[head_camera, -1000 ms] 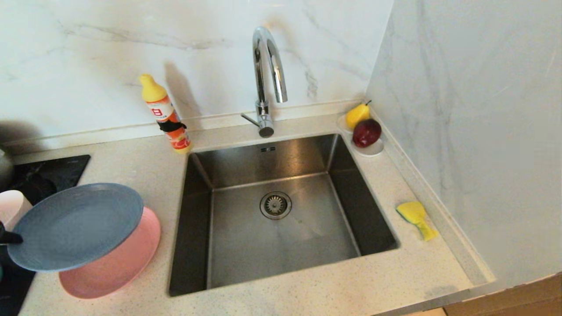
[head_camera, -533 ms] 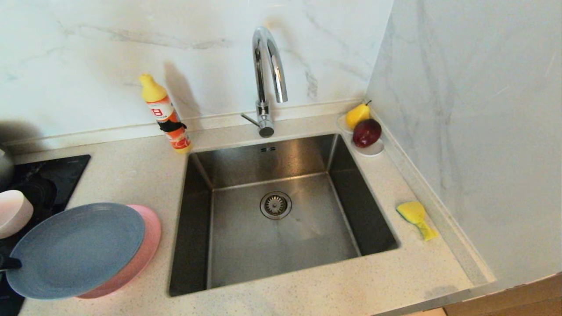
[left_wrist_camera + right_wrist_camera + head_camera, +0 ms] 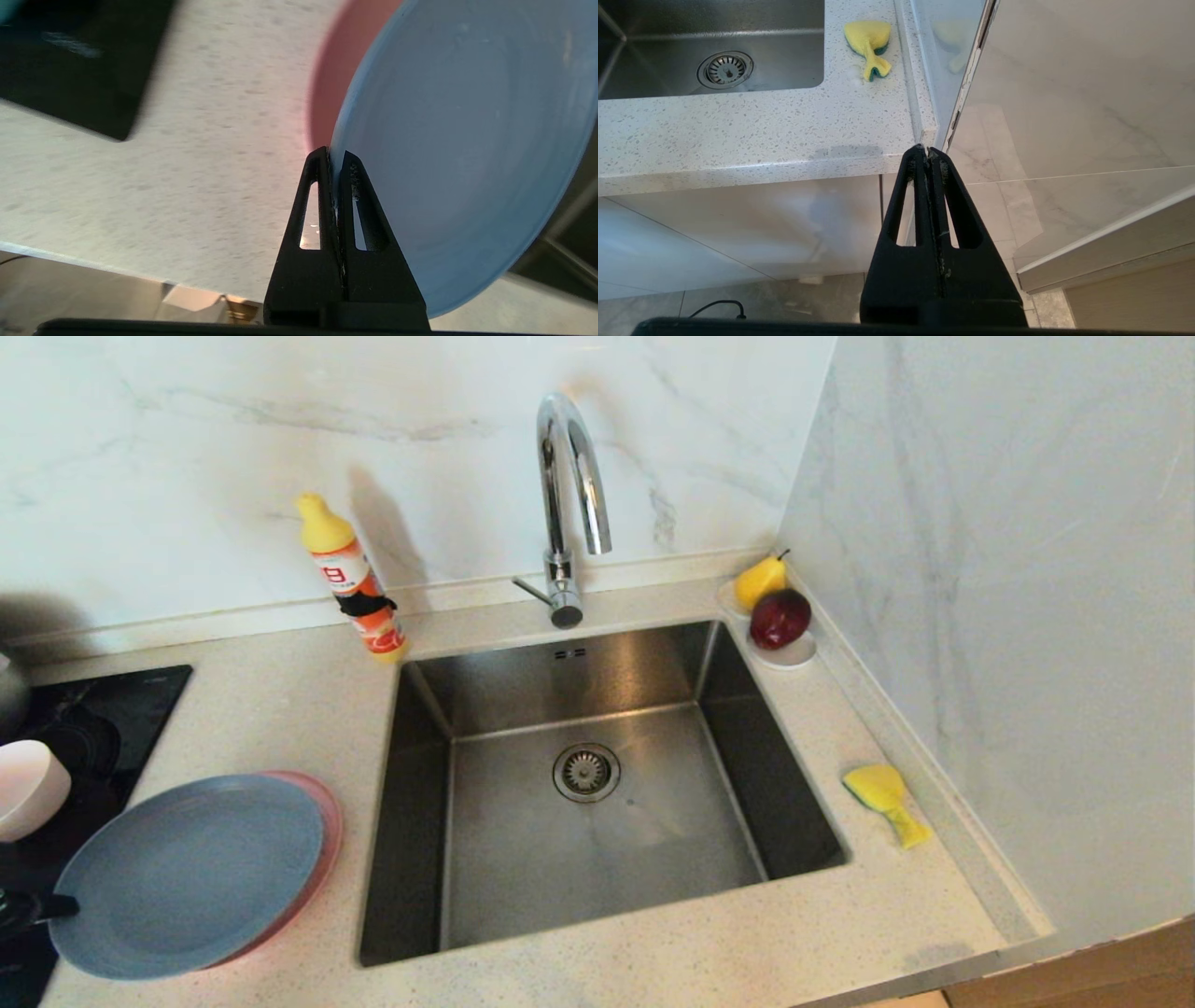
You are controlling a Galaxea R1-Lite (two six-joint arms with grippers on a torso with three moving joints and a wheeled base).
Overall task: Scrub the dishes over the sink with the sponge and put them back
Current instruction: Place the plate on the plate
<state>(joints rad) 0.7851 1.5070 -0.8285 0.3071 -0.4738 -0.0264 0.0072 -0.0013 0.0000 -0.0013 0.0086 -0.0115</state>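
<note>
Setting the blue plate down on the pink one

Your left hand [image 3: 334, 158] pinches the blue plate's [image 3: 191, 873] rim; lower it flat onto the pink plate [image 3: 322, 840], then release. Your right hand [image 3: 928, 154] waits closed, empty.

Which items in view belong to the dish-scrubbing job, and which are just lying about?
Job:
- grey-blue plate, rim pinched by the left tool
- pink plate beneath it
- pale pink bowl
- sponge
- sink
- right tool, shut, off the counter's front edge

Lying about:
- detergent bottle
- saucer with pear and red fruit
- cooktop
</note>
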